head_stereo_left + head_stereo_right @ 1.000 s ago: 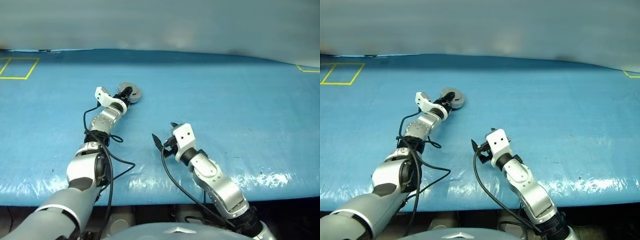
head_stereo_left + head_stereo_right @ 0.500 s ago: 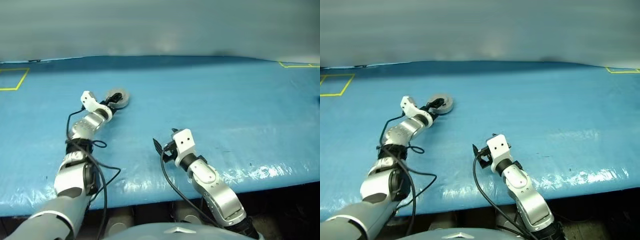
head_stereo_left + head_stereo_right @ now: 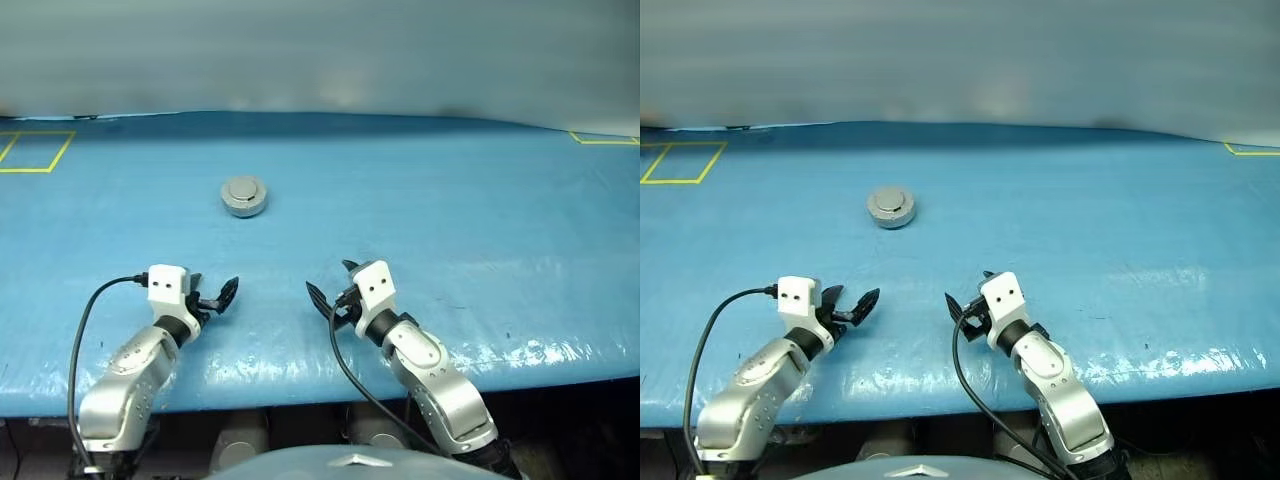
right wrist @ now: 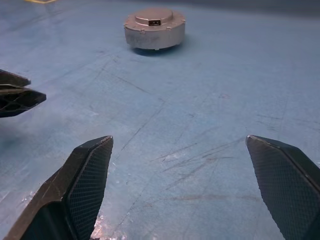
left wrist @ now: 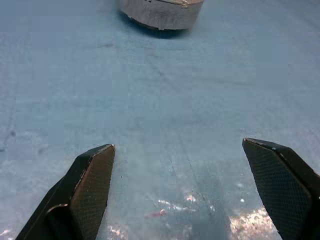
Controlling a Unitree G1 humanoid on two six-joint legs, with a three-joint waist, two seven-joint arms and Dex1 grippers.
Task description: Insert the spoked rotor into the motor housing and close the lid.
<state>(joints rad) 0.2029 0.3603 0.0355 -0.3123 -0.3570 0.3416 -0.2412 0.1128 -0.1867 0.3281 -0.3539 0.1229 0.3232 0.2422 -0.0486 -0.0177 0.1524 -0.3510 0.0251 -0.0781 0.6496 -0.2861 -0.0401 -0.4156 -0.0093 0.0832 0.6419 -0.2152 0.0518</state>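
1. The left hand (image 3: 214,297) hovers low near the tabletop's (image 3: 480,220) front edge, fingers spread apart, gripping nothing.
2. The motor housing (image 3: 244,196) sits well ahead of it, the lid (image 4: 154,17) closed on top, contents hidden.
3. The right hand (image 3: 331,290), fingers also wide apart, is empty, with bare blue tabletop stretching beyond it.

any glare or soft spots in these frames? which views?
Left eye view: bright glare streaks on the blue table cover along its near edge, background hazy. Left wrist view: closed motor housing soft and cut off, glints between the open left gripper fingers. Right wrist view: housing crisp, scuffs visible.
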